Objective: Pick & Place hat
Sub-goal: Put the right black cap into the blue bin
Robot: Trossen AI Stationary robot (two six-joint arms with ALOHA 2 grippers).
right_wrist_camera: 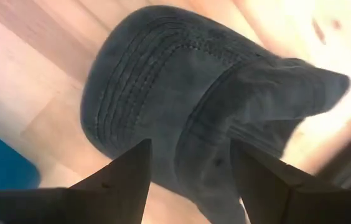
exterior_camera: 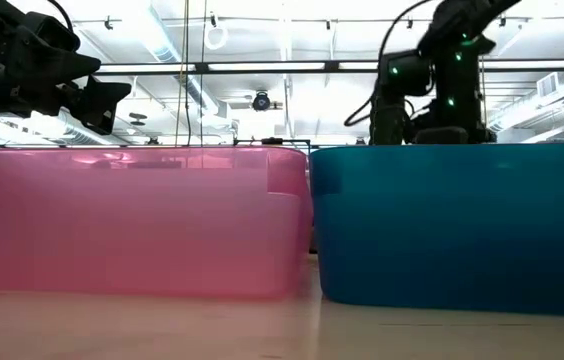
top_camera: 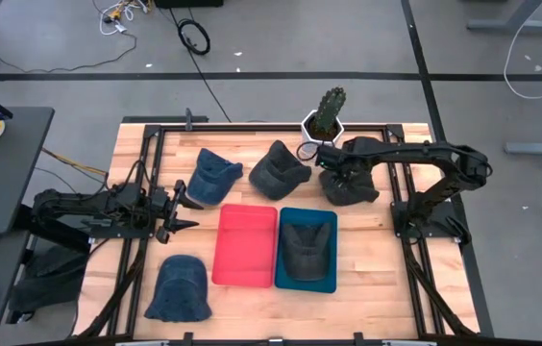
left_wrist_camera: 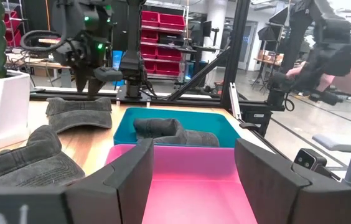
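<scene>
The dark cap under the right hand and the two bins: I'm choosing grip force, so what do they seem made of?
The dark cap looks like soft washed denim or cotton twill: matte, rows of stitching across the brim, creased crown. The pink bin and teal bin look like smooth moulded plastic; the pink one seems translucent with a slight sheen. The right hand hangs open above the cap.

No text, label or number can be read anywhere (neither on hats nor on bins).
</scene>
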